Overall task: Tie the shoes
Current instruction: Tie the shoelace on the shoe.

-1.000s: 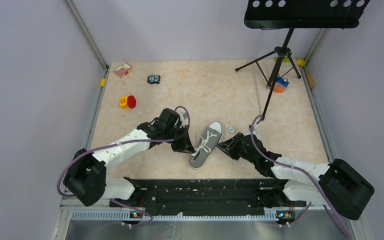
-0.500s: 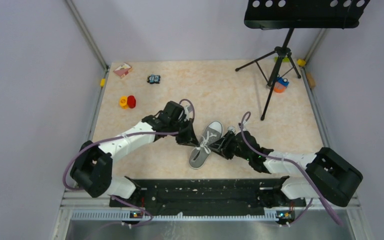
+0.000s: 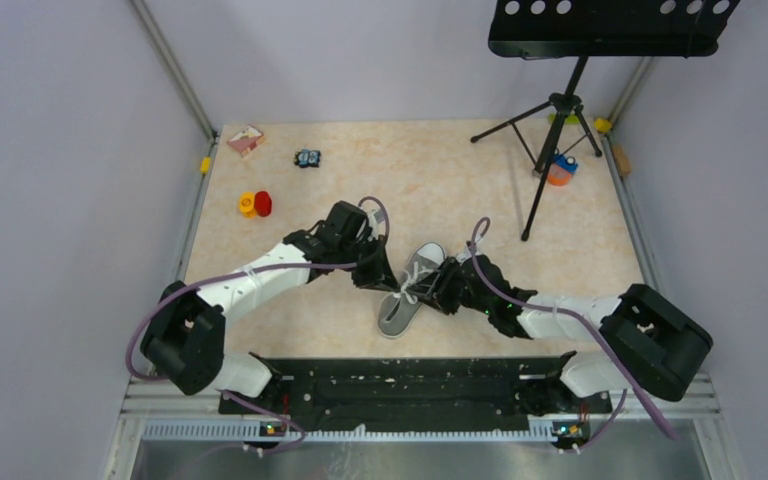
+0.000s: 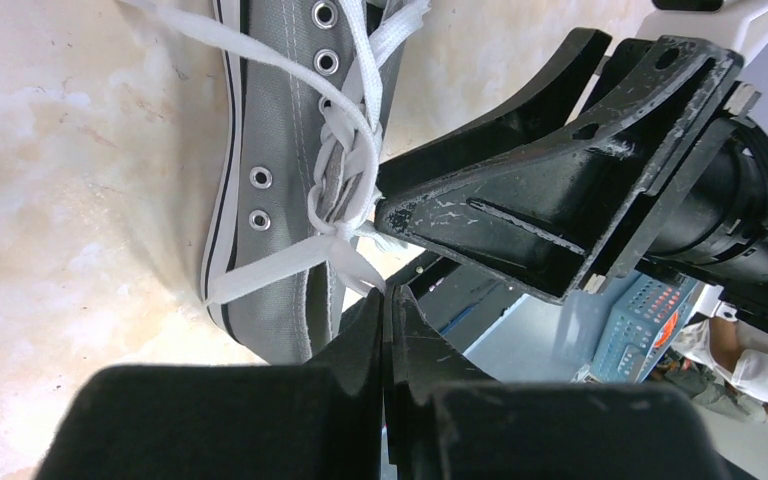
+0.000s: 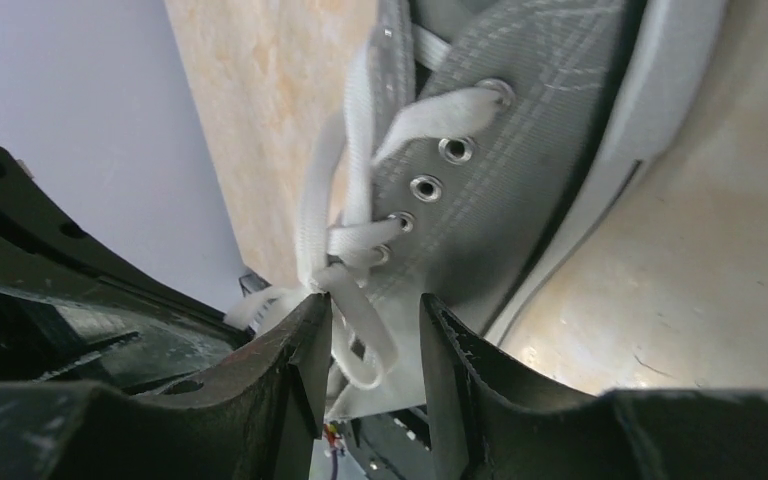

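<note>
Overhead overview — wrist close-ups sharing sneaker (image 4: 278, 120)

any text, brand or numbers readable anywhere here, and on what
No text can be read in any view.
sneaker: no brand or label shows on the grey canvas.
small box at the far left: print too small to read.
blue crate in the left wrist background: red mark, blurred.

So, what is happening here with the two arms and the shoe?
Two robot arms are working on the laces of a grey sneaker lying on the table. The left arm has its jaws shut on a white lace beside the eyelets. The right arm has its jaws open around the crossed laces. I see no finished bow.
</note>
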### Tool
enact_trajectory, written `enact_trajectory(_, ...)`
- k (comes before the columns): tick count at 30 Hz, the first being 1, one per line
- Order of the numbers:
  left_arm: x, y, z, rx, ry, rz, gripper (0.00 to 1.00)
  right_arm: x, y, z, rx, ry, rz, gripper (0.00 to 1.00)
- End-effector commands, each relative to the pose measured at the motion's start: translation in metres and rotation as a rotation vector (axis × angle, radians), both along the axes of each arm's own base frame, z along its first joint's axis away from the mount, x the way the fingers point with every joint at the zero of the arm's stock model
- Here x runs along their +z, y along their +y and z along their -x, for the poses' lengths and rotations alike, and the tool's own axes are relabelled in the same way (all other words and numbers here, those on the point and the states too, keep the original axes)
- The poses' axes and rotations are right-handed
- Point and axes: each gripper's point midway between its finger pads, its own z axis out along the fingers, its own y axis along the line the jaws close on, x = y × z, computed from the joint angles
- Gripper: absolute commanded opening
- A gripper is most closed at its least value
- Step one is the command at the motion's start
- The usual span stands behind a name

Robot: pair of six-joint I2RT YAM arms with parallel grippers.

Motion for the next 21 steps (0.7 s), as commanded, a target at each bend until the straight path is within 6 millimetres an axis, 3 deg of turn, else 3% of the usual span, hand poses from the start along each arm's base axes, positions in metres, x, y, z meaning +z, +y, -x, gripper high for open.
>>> enact_trajectory(1,0.004,-0.004,-0.005,0.000,-0.020,0.031,0.00,0.017,0.016,-0.010,0.037,-0.059,-0.001,0.40)
enact_trajectory(6,0.006,-0.004,-0.008,0.008,-0.032,0.032,0.00,0.012,0.015,-0.005,0.038,-0.041,-0.013,0.35)
enact_trajectory(10,0.000,-0.004,-0.007,0.005,-0.017,0.025,0.00,0.010,0.008,-0.005,0.012,-0.032,0.004,0.00)
enact_trajectory(21,-0.024,0.012,-0.001,0.050,0.021,-0.030,0.00,0.003,-0.023,0.001,-0.091,-0.017,0.042,0.00)
